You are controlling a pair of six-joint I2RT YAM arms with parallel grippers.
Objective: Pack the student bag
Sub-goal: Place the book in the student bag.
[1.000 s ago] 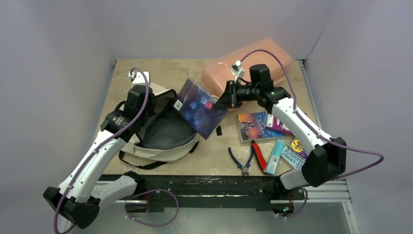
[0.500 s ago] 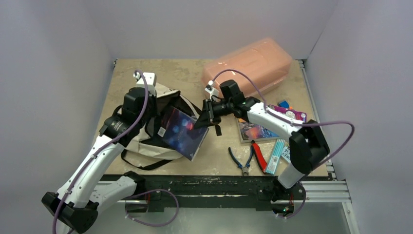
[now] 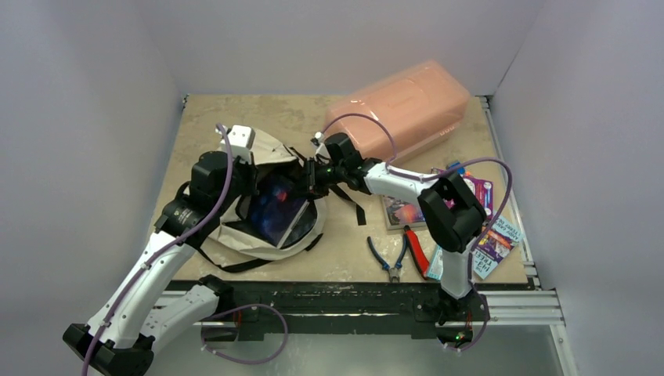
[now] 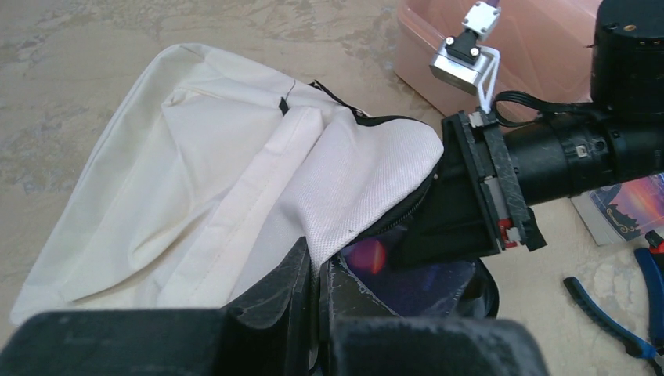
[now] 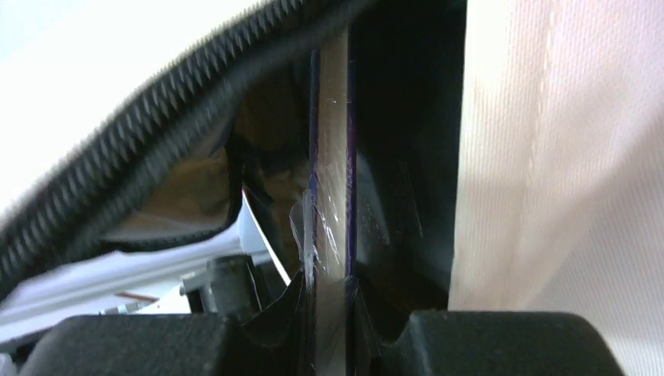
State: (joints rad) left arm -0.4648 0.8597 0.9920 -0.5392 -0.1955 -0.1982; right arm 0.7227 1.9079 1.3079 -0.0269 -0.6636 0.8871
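The cream student bag lies at the left of the table with its black-zipped mouth open toward the right. My left gripper is shut on the cream fabric edge of the mouth and holds it up; the left wrist view shows this gripper pinching the bag. My right gripper is shut on a dark blue-purple shrink-wrapped book that sits mostly inside the bag's mouth. In the right wrist view the gripper pinches the book's edge between zip and cream fabric.
A translucent pink plastic box stands at the back right. At the right lie a book, colourful booklets, blue-handled pliers, a red-handled tool and a pack of pens.
My right gripper has carried the book left and down from above the table's middle into the bag's mouth. My left gripper has moved right a little with the bag's edge.
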